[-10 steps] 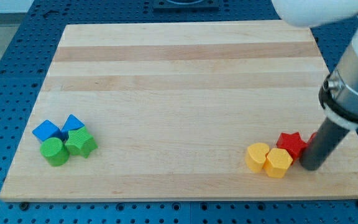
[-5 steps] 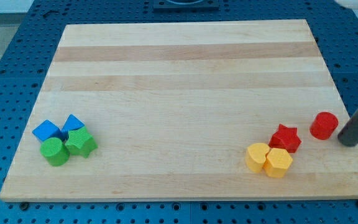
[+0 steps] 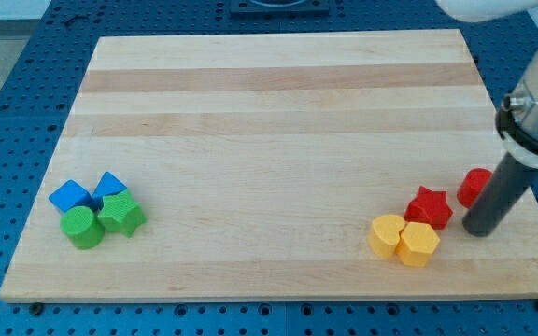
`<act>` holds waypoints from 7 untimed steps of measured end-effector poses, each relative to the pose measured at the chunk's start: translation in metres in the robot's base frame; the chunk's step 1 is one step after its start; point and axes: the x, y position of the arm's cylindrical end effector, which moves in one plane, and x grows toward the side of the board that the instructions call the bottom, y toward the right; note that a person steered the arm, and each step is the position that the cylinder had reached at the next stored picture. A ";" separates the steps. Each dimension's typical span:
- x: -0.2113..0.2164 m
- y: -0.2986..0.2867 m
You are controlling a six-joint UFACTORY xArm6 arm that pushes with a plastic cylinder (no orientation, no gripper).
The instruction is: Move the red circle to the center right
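One dark rod, no jaws on this arm, so nothing to spread, press together or pinch; my tip (image 3: 481,230) rests on the wooden board (image 3: 278,112) in the lower right of the frame, near the board's right edge. The rod rises from there up and to the right into a grey collar and the white arm body at the frame's upper right corner. The red circle (image 3: 474,185) sits just above and slightly left of my tip, partly hidden behind the rod; contact between rod and block looks likely but cannot be confirmed. The red circle lies at the right side of the board, below the board's middle height. Just left of my tip, apart from it, is the red star (image 3: 430,206). Below and left of the star, touching or nearly touching it, are two yellow blocks side by side: a yellow heart (image 3: 387,235) and, to its right, a yellow hexagon (image 3: 418,244), pressed against each other. Well apart, in the lower left of the frame, four blocks cluster tightly: a blue block (image 3: 70,197) and a second blue block (image 3: 110,185) on top, a green cylinder (image 3: 82,227) and a green star (image 3: 121,215) beneath them.
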 end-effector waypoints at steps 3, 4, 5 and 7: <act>-0.043 0.010; -0.050 0.030; -0.069 0.044; -0.090 0.013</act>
